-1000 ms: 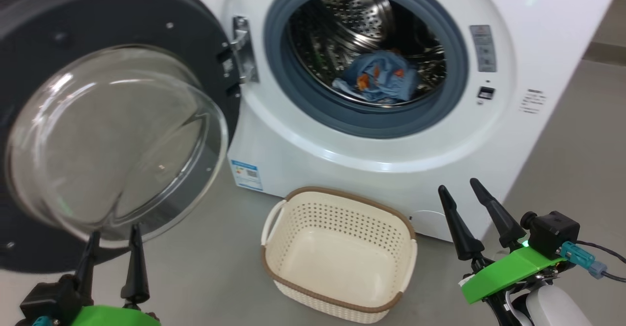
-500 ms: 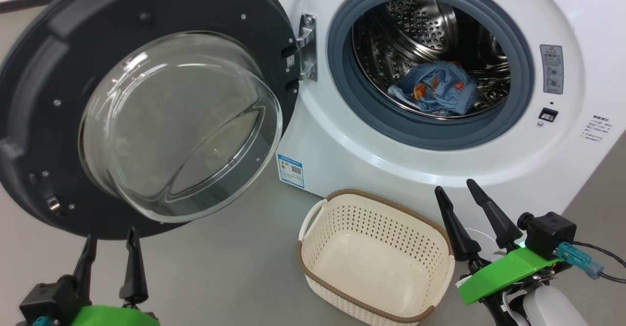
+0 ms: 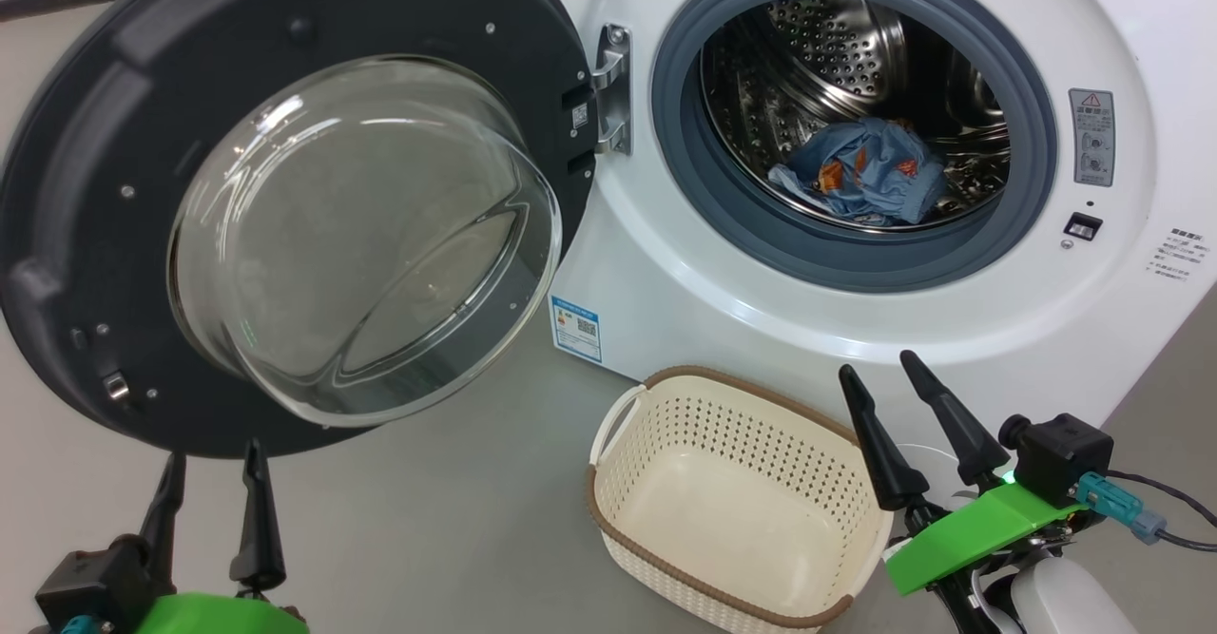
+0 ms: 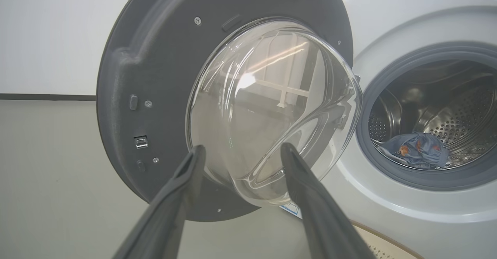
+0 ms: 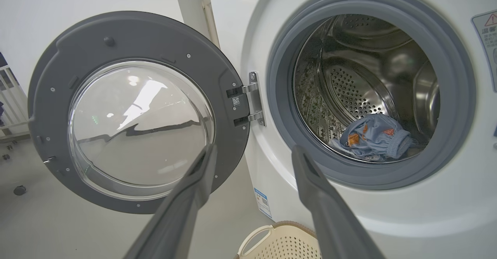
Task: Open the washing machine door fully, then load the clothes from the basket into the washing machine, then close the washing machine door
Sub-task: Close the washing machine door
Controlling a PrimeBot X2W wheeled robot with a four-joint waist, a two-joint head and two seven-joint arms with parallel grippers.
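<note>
Washing machine door [image 3: 86,187] stands wide open left of the washing machine [image 3: 723,330]; clothes [image 3: 870,182] apparently all in the drum, basket [image 3: 742,425] empty; door rigid, probably heavy, its glass slippery, so push the dark rim opposite the hinge; left gripper [image 3: 214,458] and right gripper [image 3: 877,368] spread, holding nothing.

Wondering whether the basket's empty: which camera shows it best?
Head view: the whole basket shows, nothing inside. The right wrist view catches its handle and rim; the left wrist view, a sliver of rim.
</note>
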